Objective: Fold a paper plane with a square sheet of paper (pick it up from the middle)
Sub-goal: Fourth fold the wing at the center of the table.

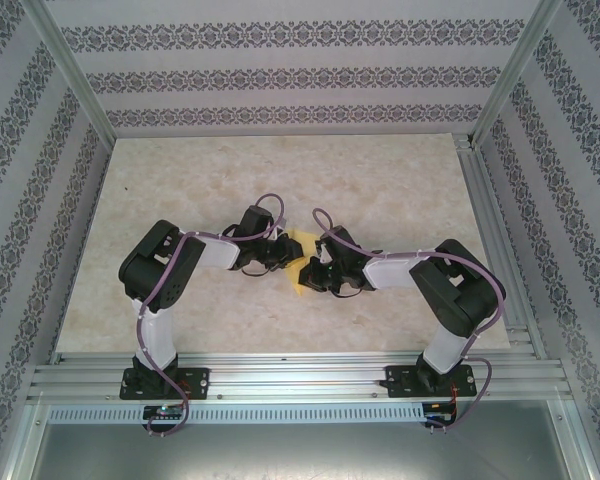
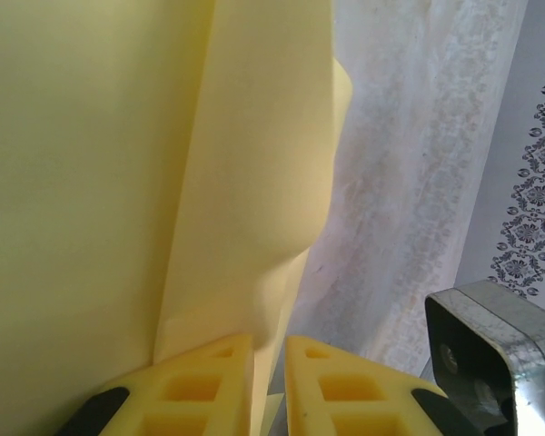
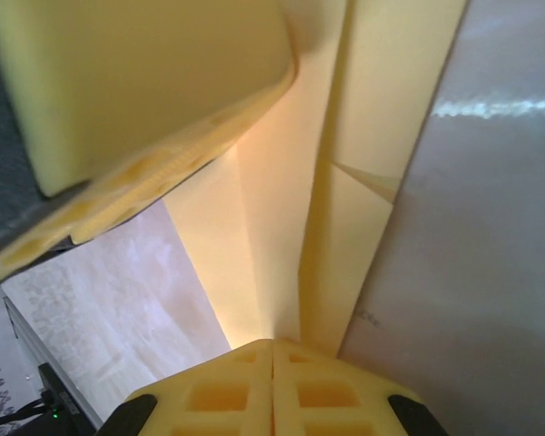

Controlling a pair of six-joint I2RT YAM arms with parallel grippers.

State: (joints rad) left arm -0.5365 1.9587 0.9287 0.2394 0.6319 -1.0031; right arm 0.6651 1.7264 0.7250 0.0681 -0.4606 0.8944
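The square sheet of paper (image 1: 299,247), pale yellow and folded with creases, hangs between my two grippers above the middle of the table. My left gripper (image 1: 283,256) comes from the left and is shut on it. In the left wrist view the paper (image 2: 118,163) rises from between the nearly closed fingers of the left gripper (image 2: 269,356). My right gripper (image 1: 309,270) is shut on the other side. In the right wrist view the creased layers of paper (image 3: 282,236) run into the closed tips of the right gripper (image 3: 272,350), and a left finger (image 3: 145,91) presses the paper from above.
The marbled beige table top (image 1: 280,170) lies under both arms. Patterned curtain walls (image 1: 280,70) stand behind and at the sides, with aluminium rails (image 1: 300,370) along the near edge. A grey metal block (image 2: 495,354) sits low on the right of the left wrist view.
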